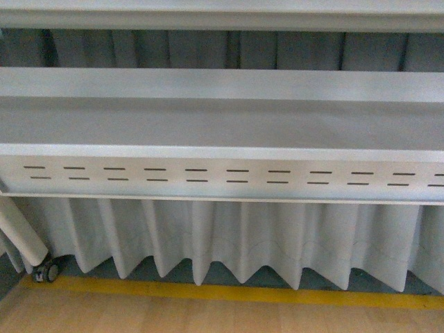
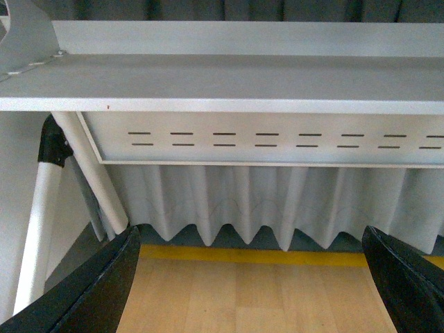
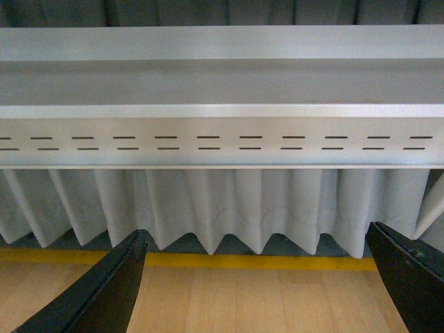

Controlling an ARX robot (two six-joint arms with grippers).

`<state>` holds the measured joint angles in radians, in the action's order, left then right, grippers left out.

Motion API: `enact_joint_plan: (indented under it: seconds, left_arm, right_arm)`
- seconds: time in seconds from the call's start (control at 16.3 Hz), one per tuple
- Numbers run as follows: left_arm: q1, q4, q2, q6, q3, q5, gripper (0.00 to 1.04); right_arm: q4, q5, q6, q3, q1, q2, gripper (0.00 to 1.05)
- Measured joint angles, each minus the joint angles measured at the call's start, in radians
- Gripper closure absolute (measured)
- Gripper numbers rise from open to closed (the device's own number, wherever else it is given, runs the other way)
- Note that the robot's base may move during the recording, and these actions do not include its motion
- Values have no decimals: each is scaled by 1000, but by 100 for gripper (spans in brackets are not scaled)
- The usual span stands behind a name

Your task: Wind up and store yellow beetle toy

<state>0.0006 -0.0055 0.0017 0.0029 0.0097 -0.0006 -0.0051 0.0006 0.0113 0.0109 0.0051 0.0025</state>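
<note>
Grey sheet metal fills most of what I see: a pale grey metal desk (image 1: 208,125) with a flat top and, under its front edge, a white front panel (image 1: 229,177) cut with two rows of short dark slots. It stands ahead of both my pairs of jaws and higher than them. Below the panel hangs a pleated pale grey curtain (image 1: 229,236). Its zigzag hem ends just above a yellow floor stripe (image 1: 229,291) painted along the light wooden floor (image 1: 173,316).

My left jaws stand wide. Their two black fingers (image 2: 97,291) sit far apart, and between them lie only floor, stripe and curtain hem; they hold nothing. Just beyond one of these fingers a slanting white tubular leg (image 2: 94,177) comes down from the desk, with an upright white tube (image 2: 35,229) beside it, joined by a black fitting.

My right jaws are spread just as wide. Their black fingers (image 3: 104,291) also frame bare wood and the yellow stripe, and nothing is gripped. The slotted panel runs straight across, ahead of and above them.

Toward my left arm's side, the front view shows a small black caster wheel (image 1: 47,270) resting on the floor at the desk's foot.

No view shows the yellow beetle toy, so I cannot tell where it is; it is in neither pair of jaws.
</note>
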Motion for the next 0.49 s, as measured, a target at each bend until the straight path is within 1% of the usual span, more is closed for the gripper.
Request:
enact_joint_plan:
  seconds: [0.49]
  left_arm:
    - [0,0,0,0,0,0,7]
  right_arm:
    - [0,0,0,0,0,0,7]
